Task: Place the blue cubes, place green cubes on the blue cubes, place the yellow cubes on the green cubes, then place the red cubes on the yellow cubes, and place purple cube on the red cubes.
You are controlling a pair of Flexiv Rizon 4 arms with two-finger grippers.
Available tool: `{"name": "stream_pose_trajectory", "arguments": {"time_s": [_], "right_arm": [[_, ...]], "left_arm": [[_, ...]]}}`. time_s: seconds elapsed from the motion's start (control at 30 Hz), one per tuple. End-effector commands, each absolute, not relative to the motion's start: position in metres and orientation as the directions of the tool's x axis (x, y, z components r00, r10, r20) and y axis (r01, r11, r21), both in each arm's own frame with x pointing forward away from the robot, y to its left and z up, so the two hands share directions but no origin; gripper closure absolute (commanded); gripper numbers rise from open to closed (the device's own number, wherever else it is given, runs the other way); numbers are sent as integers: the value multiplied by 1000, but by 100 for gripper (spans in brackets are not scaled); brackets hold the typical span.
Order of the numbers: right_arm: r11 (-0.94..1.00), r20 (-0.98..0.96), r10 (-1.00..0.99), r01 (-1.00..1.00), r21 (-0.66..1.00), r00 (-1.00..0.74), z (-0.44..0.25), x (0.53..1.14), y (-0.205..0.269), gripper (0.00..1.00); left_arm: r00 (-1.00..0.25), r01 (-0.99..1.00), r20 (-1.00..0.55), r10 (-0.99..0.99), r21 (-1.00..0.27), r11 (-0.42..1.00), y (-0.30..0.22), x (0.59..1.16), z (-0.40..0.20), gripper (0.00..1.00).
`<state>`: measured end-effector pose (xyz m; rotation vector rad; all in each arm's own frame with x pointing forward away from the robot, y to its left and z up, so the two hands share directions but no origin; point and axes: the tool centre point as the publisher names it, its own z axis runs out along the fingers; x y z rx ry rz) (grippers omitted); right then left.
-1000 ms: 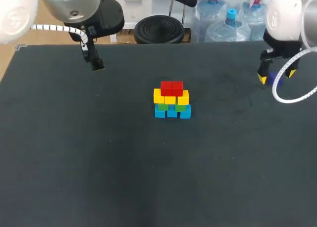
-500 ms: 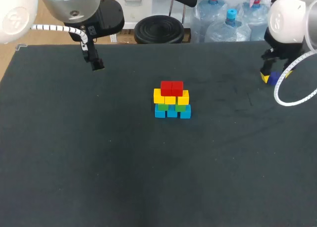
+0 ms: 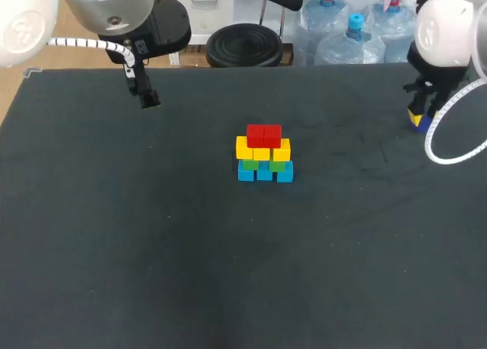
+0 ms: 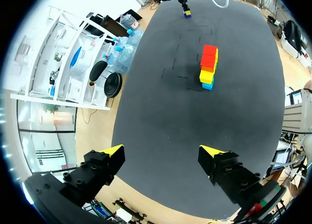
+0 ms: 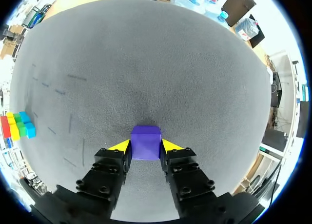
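Dark table (image 3: 152, 250) carries the cube stack (image 3: 264, 153) at its middle. Right gripper (image 5: 145, 146) clamps the purple cube (image 5: 145, 140) between both fingers. Left gripper (image 4: 162, 151) stands wide apart.

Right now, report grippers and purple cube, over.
Left gripper open, empty. Right gripper shut on purple cube, well right of the stack. Red cubes on top, uncovered. Nothing between.

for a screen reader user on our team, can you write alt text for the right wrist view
The right pincer is shut on a purple cube, its yellow-tipped fingers pressing two opposite sides, over a dark table. Far off to one side stands a small stack of red, yellow, green and blue cubes.
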<state>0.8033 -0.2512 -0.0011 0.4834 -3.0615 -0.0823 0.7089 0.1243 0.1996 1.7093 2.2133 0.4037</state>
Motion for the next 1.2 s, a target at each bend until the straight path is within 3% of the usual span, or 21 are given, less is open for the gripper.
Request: {"name": "stream_pose_trajectory", "arguments": {"time_s": [0.03,0.37,0.63,1.0,1.2], "right_arm": [[938,-1,-339,-338,75,-941,5,795,-253,100],[852,-117,-483,-496,168,-868,56,775,-243,100],[692,-234,-648,-688,218,-725,97,734,-206,100],[506,-266,-811,-853,125,-521,128,684,-165,100],[464,-279,-826,-872,158,-490,134,668,-154,100]], "left_arm": [[-235,882,-73,969,404,245,124,710,200,0],[-235,882,-73,969,404,245,124,710,200,0],[-235,882,-73,969,404,245,124,710,200,0],[-235,882,-73,969,404,245,124,710,200,0],[-235,882,-73,969,404,245,124,710,200,0]]}}
